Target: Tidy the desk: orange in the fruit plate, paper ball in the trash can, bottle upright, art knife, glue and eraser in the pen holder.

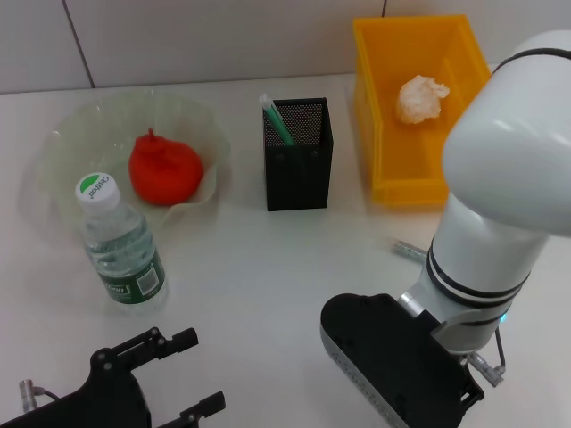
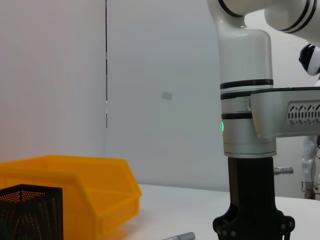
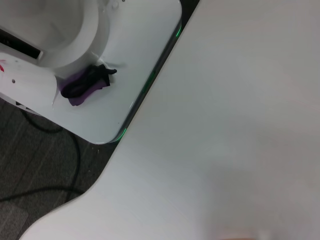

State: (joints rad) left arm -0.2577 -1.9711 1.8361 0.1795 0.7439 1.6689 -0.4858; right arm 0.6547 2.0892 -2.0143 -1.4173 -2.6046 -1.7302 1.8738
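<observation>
Near us the left gripper (image 1: 174, 370) sits open w/ nothing held, right one's hidden so can't tell, and orange (image 1: 165, 168), paper ball (image 1: 422, 98), bottle (image 1: 120, 242) look done; knife (image 1: 409, 249) etc. left.

Left gripper (image 1: 178, 374) low, fingers (image 1: 183, 338) apart; right arm (image 1: 482, 241) bent downward.

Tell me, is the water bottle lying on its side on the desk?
No, the bottle stands upright beside the fruit plate, with its white cap on top.
</observation>
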